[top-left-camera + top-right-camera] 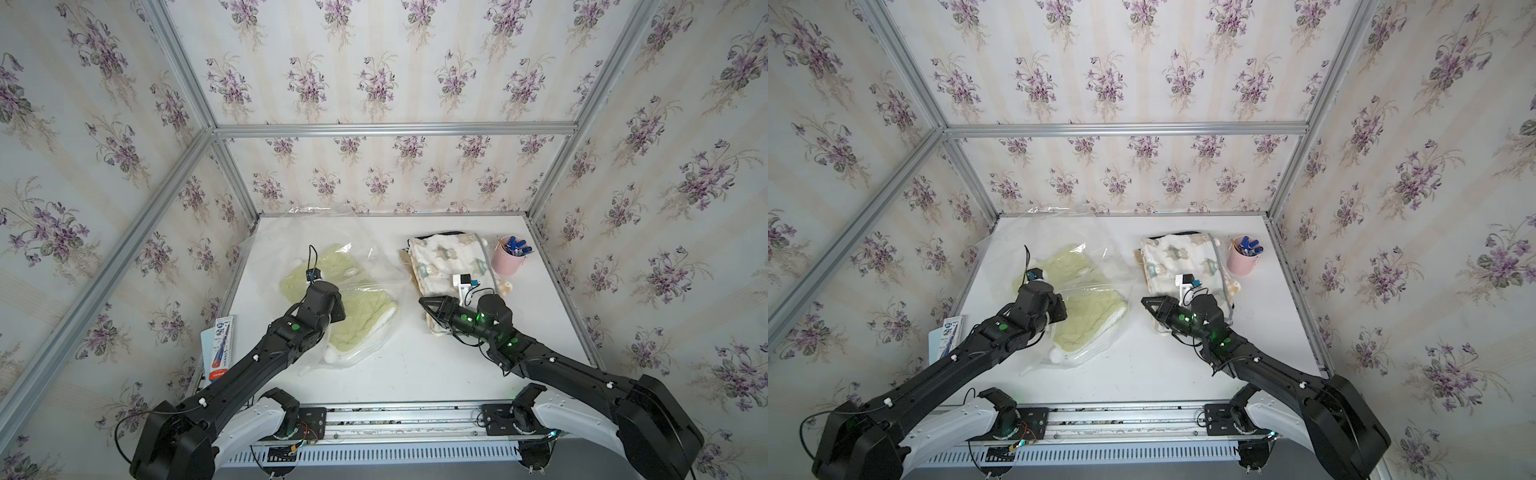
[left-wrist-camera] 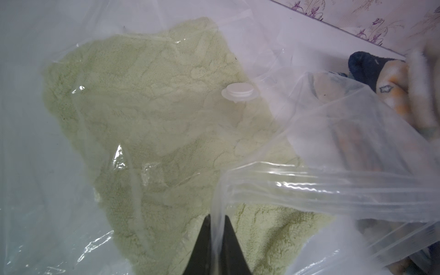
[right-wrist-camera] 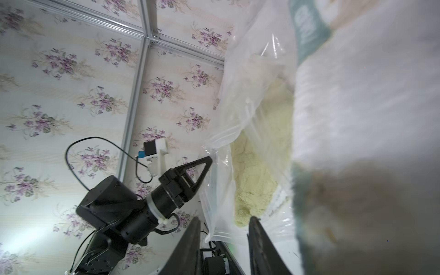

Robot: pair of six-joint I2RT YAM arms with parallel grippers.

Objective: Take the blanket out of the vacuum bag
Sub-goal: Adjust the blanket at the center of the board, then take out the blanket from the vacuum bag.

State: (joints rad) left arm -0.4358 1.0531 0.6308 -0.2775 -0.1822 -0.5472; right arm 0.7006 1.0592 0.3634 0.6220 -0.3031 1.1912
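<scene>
The vacuum bag [image 1: 332, 249] lies crinkled on the left half of the white table [image 1: 415, 374], and its round white valve cap [image 2: 239, 91] faces up. Through the plastic a pale green fleece blanket [image 1: 365, 320] shows inside the bag, filling most of the left wrist view [image 2: 154, 107]. My left gripper [image 2: 217, 216] hangs over the bag's middle, shut on a fold of its clear film. My right gripper [image 1: 426, 305] points left near the bag's right edge. It stands open [image 3: 225, 220], with the bag's zip edge [image 3: 221, 235] ahead of its fingers.
A folded cream cloth with a bear print [image 1: 449, 257] lies at the back right, partly under my right arm. A pink cup of pens [image 1: 509, 257] stands beside it. A printed flat packet [image 1: 218, 345] leans at the table's left edge. Wallpapered walls close three sides.
</scene>
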